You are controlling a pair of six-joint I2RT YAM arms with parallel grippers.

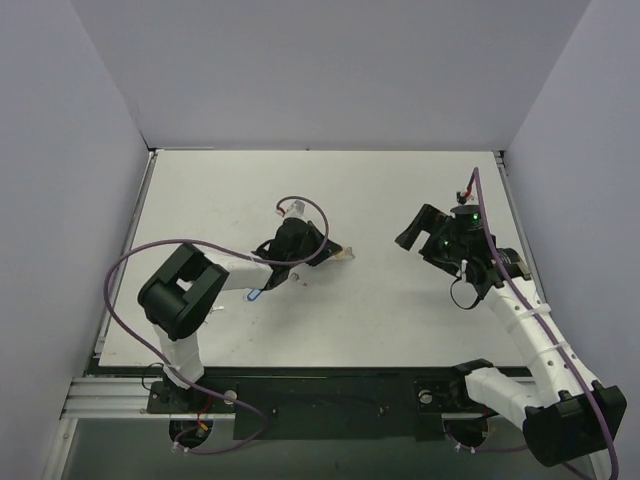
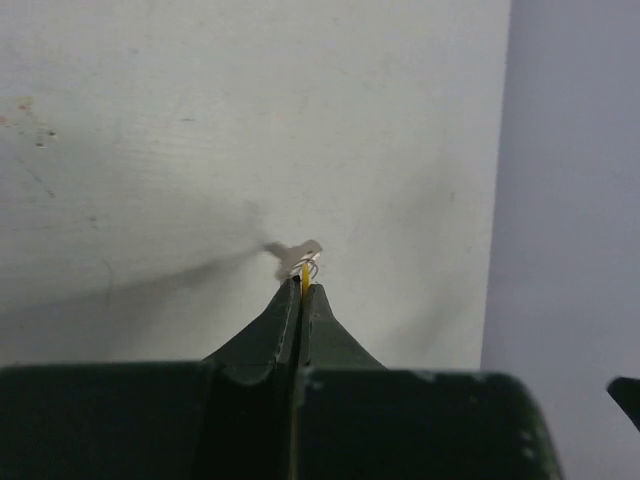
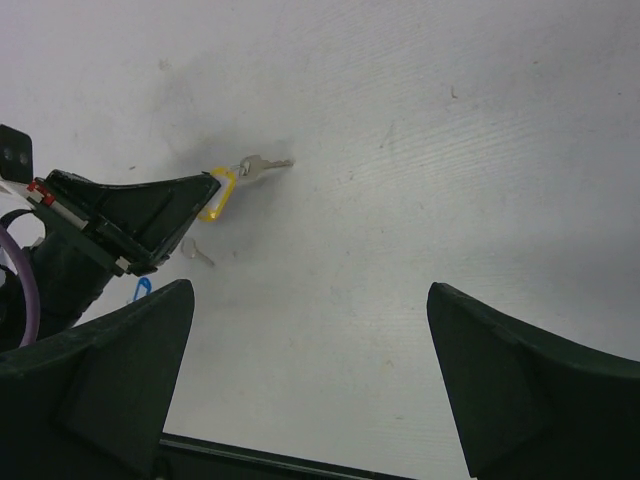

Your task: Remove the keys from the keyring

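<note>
My left gripper (image 2: 302, 289) is shut on the yellow-orange key tag (image 2: 305, 277), edge-on between its fingertips. The tag's thin metal ring (image 2: 309, 266) and a small silver key (image 2: 296, 252) stick out past the tips. In the right wrist view the tag (image 3: 219, 194) juts from the left gripper's fingers (image 3: 165, 205), with the key (image 3: 264, 163) hanging on the ring just above the table. In the top view the left gripper (image 1: 335, 252) holds the tag (image 1: 346, 255) mid-table. My right gripper (image 1: 416, 229) is open and empty, well to the right of the tag; its fingertips (image 3: 160, 320) frame bare table.
A second small silver key (image 3: 197, 252) lies loose on the white table (image 1: 400, 320) just below the left gripper. A blue tag (image 1: 256, 295) lies beside the left arm, also showing in the right wrist view (image 3: 141, 288). Grey walls enclose the table.
</note>
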